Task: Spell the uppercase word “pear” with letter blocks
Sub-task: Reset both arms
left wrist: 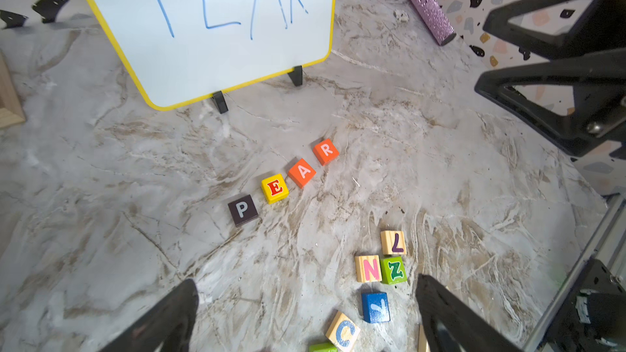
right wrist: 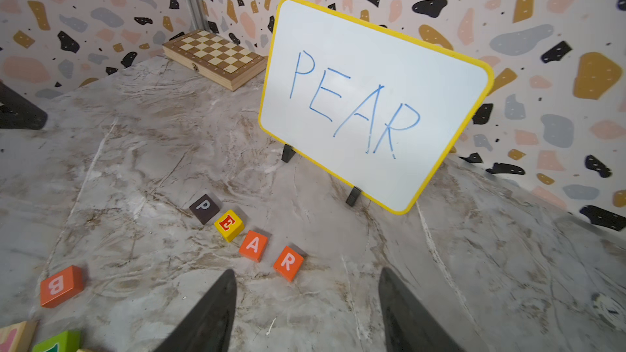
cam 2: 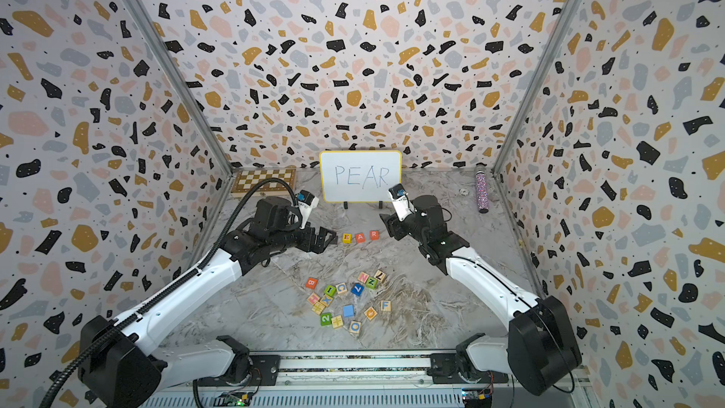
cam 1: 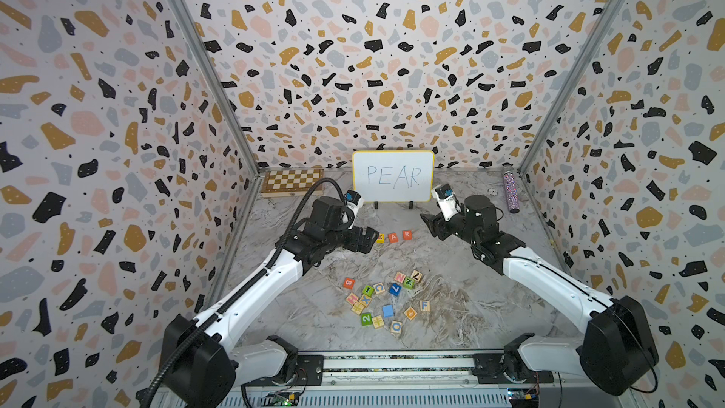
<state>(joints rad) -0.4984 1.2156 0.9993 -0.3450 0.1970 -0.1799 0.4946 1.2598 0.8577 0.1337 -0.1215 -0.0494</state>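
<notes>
Left wrist view showed P block (left wrist: 242, 209), E block (left wrist: 274, 187), A block (left wrist: 301, 172) and R block (left wrist: 326, 151) lying in a close row on the surface (left wrist: 101, 198), before the whiteboard (left wrist: 203, 45). Left hand (left wrist: 306, 282) was wide open and empty. Right hand (right wrist: 307, 271) was parted and held nothing. Chess box (right wrist: 216, 57) sat shut.

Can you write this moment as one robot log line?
row: P block, E block, A block, R block spell PEAR | left gripper: open, empty | right gripper: open, empty
</notes>
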